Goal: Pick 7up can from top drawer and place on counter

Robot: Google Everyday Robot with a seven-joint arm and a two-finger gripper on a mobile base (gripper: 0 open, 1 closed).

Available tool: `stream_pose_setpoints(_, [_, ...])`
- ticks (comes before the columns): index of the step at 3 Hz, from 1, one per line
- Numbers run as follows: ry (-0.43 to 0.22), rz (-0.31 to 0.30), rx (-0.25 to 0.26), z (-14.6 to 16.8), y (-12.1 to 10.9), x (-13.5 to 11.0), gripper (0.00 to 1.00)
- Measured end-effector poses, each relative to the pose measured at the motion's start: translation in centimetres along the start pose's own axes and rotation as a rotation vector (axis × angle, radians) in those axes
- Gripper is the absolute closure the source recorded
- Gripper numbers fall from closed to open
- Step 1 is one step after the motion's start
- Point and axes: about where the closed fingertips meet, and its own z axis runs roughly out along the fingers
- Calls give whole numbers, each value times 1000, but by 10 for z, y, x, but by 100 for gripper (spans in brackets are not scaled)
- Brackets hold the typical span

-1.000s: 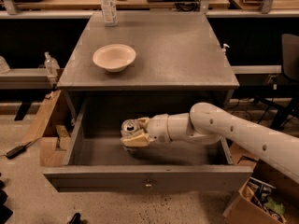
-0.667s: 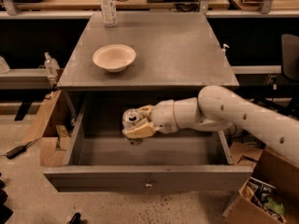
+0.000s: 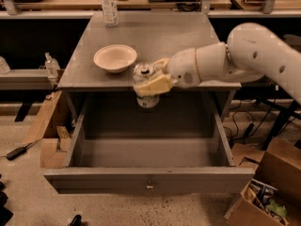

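Grey speckled counter, grey top drawer open: transfer step.
Cream gripper clasps silvery 7up can at counter edge; next, set it down.

clenched pincer mid-frame, arm outstretched

No legible text on 7up can in end effector above drawer
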Motion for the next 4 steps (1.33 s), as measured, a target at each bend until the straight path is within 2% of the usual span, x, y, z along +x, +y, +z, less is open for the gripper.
stream_pose_setpoints(1, [23, 31, 77, -19, -54, -43, 100])
stream_pose_setpoints(2, [51, 73, 179, -19, -116, -75, 100])
stream_pose_setpoints(3, [67, 68, 311, -32, -173, -110, 100])
stream_pose_setpoints(4, [67, 68, 312, -32, -173, -110, 100])
